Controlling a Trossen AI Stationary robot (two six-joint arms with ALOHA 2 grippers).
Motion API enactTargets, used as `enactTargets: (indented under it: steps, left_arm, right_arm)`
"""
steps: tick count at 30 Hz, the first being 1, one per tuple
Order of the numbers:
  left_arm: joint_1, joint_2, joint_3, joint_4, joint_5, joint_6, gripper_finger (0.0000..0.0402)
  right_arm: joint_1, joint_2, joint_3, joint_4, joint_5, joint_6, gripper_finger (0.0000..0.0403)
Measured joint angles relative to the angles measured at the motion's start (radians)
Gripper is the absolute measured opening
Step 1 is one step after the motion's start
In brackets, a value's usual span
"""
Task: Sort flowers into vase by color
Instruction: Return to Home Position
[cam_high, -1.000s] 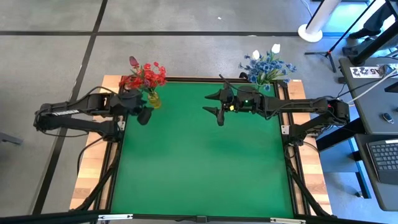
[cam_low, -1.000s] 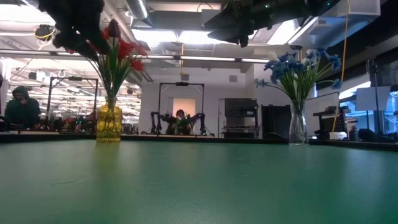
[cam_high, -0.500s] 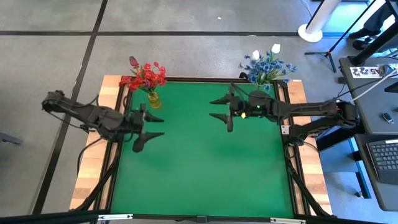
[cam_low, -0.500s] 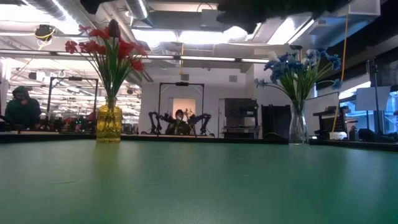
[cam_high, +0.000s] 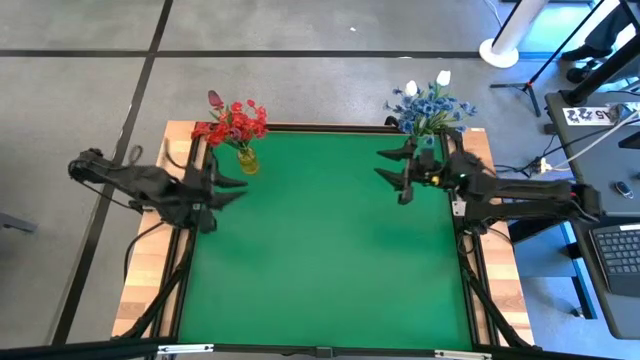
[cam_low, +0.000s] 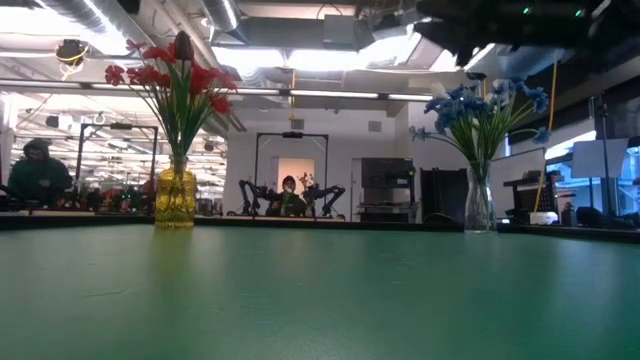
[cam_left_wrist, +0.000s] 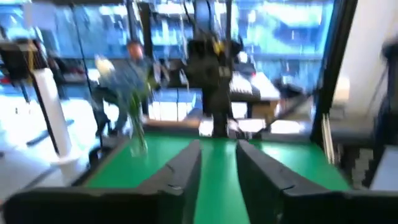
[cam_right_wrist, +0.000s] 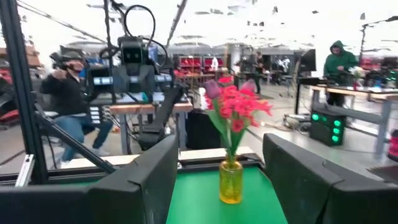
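Observation:
A yellow vase (cam_high: 247, 161) at the table's far left holds the red flowers (cam_high: 232, 123) and a dark red-pink tulip bud (cam_high: 214, 98). A clear vase (cam_low: 479, 205) at the far right holds the blue flowers (cam_high: 430, 108) and two white tulip buds (cam_high: 411, 88). My left gripper (cam_high: 235, 189) hovers near the table's left edge, just nearward of the yellow vase; its fingers stand a little apart with nothing between them (cam_left_wrist: 217, 168). My right gripper (cam_high: 390, 164) hovers open and empty near the clear vase, facing the yellow vase (cam_right_wrist: 231, 180).
The green table top (cam_high: 320, 250) has a black frame with wooden boards along both sides. Behind the table, people are in the room (cam_right_wrist: 68, 93) (cam_right_wrist: 339, 62), and another robot station (cam_low: 290, 195) stands there.
My left gripper has drawn back from above the red flowers toward the table's near side, then toward the left edge, and its fingers have closed partway. My right gripper has gone from the table's far middle toward the right edge, still open. The flowers and vases have stayed put.

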Motion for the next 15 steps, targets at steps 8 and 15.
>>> enactTargets:
  steps: [8, 15]
  left_arm:
    - [0.070, -0.101, 0.033, -0.061, 0.014, 0.054, 0.0005]
    - [0.127, -0.221, -0.008, -0.081, 0.123, 0.047, 0.0002]
  right_arm:
    - [-0.013, -0.254, 0.057, -0.389, 0.041, -0.067, 0.0138]
    - [-0.013, -0.412, 0.057, -0.553, 0.041, -0.062, 0.0009]
